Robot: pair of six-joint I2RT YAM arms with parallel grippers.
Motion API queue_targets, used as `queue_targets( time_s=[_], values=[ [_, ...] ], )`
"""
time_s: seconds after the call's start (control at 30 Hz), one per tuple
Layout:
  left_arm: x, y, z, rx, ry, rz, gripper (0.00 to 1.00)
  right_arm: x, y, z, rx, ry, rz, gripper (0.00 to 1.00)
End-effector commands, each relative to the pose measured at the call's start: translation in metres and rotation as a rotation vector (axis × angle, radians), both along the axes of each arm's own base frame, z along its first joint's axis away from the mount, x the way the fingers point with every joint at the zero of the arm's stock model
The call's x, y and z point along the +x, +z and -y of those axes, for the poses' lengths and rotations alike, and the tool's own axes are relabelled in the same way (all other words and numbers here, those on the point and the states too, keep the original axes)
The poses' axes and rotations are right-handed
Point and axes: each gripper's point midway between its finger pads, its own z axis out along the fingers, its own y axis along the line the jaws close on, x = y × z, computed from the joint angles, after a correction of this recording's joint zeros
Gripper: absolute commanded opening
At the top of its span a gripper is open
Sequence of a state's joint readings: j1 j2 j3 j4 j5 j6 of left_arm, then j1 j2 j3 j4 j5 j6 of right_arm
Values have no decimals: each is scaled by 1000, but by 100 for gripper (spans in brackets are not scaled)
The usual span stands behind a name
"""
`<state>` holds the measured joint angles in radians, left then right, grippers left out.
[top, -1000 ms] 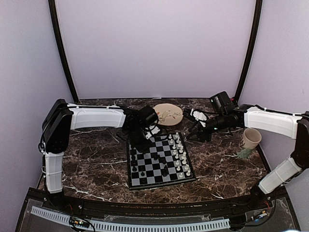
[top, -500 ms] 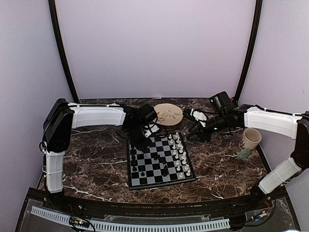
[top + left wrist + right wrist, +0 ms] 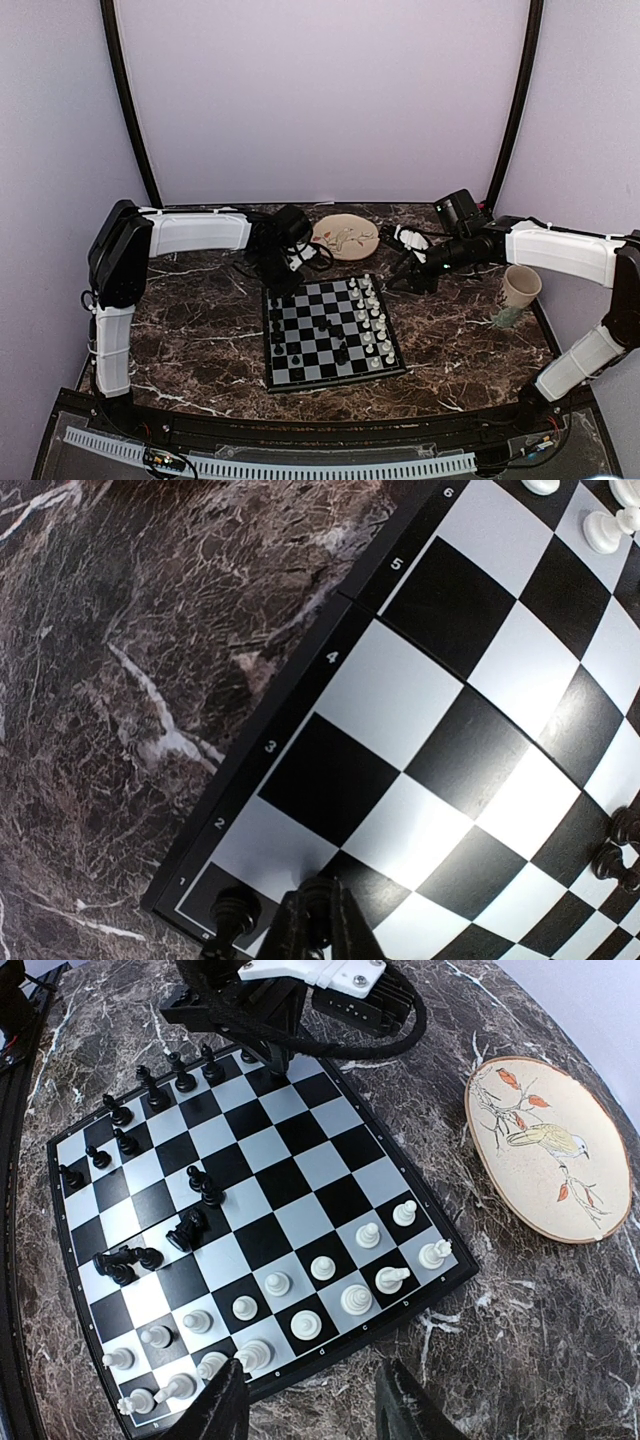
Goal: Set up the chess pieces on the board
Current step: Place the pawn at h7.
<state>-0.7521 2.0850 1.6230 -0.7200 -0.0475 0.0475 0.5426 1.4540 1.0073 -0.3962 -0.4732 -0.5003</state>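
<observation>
Lying flat on the dark, stone-look table (image 3: 190, 330) with white veins, one small square board (image 3: 300, 1175) is sitting closest to the arm bases. It is showing black and pale squares and a thin black edge.

Sixteen white chess pieces (image 3: 354, 1300) are standing on it in two rows along its right side. They are tiny, smooth and shiny like plastic. The black chess pieces (image 3: 127, 1143) are sitting on the left half. They look like about a dozen, but I cannot count them for sure. Most are standing, and a few near the middle are lying on their sides.

Two arms are reaching in. The left gripper (image 3: 318, 900) is hanging over the board's far left corner with its thin dark fingers pressed nearly together. I cannot tell if a piece is pinched between them. One black piece is standing just beside them. The right gripper (image 3: 310, 1375) is hovering just off the board's far right corner, its two fingers spread wide and holding nothing.

One pale cup (image 3: 520, 287) is standing well off to the right. Farthest back, one round beige plate (image 3: 347, 236), painted with a bird on a branch, is lying flat.
</observation>
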Motion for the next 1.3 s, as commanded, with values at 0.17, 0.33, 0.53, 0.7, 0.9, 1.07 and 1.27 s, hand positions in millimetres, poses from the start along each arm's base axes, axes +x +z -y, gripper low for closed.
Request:
queue_targets(
  time_s=[0.17, 0.33, 0.53, 0.7, 0.9, 1.07, 1.27],
  values=[
    [16, 5, 3, -2, 22, 54, 10, 5, -5, 1, -1, 0, 11, 43],
    [21, 3, 0, 2, 34, 63, 10, 5, -6, 1, -3, 1, 9, 44],
    [22, 2, -1, 8, 39, 63, 11, 5, -7, 1, -5, 1, 6, 43],
    [23, 2, -2, 11, 42, 64, 15, 5, -7, 1, -5, 1, 4, 44],
    [24, 11, 3, -8, 46, 64, 22, 5, -6, 0, -4, 4, 5, 43],
    [32, 47, 15, -89, 45, 127, 28, 5, -5, 0, -5, 1, 8, 43],
    [-3, 87, 50, -230, -145, 177, 28, 8, -3, 2, -10, -14, 24, 44]
  ],
)
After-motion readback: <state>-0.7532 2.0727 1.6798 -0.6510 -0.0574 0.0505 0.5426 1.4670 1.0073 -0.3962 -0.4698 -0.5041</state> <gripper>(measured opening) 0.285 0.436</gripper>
